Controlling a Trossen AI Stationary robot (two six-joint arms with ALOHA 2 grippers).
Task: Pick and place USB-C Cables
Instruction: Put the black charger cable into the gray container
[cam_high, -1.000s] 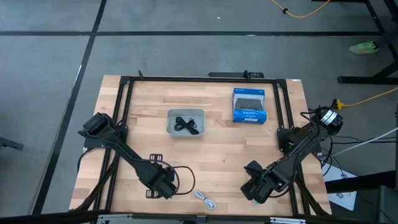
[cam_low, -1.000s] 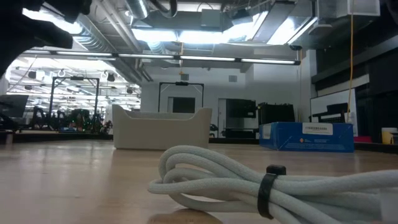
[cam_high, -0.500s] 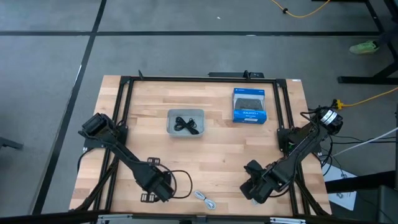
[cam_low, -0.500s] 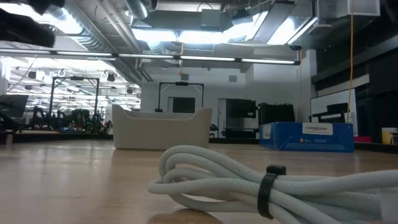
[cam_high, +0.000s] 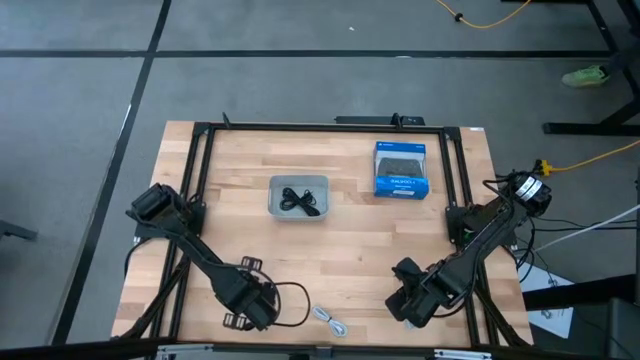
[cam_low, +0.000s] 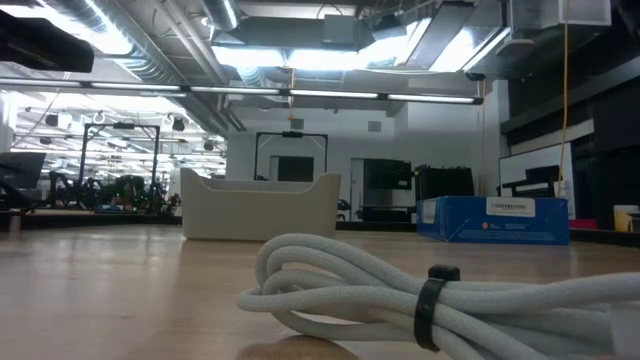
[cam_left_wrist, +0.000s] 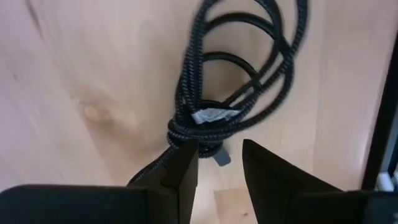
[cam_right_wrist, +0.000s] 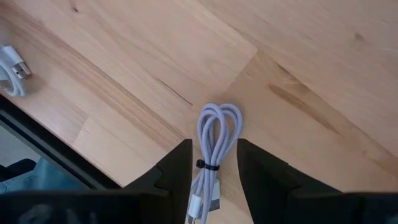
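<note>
A black coiled cable (cam_high: 291, 303) (cam_left_wrist: 236, 81) lies flat on the wood near the table's near edge. My left gripper (cam_high: 256, 303) (cam_left_wrist: 219, 163) is part open right above it, its fingertips at the coil's tied end. One light grey cable (cam_high: 331, 321) (cam_low: 420, 300) lies on the table between the arms. Another light cable (cam_right_wrist: 214, 142) lies under my right gripper (cam_high: 410, 305) (cam_right_wrist: 214, 163), which is part open above it and waits there. A second black cable (cam_high: 299, 200) rests inside the grey tray (cam_high: 274, 208). My left gripper stands at the black cable's tied end (cam_left_wrist: 194, 127), where a grey tag wraps the strands. One strand runs past the outer side of one finger (cam_left_wrist: 177, 167). Whether that finger touches the strand, I cannot tell. The coil lies flat on the table.
The blue retail box (cam_high: 402, 169) (cam_low: 495, 220) lies toward the far right, and the tray (cam_low: 258, 205) sits at the table's middle far part. A black frame rail (cam_high: 190, 200) runs along the table's edges. Bare wood lies between tray and grippers.
My left gripper has drawn back toward the table's near left corner. In the low view the left arm has slid out toward the picture's upper left.
</note>
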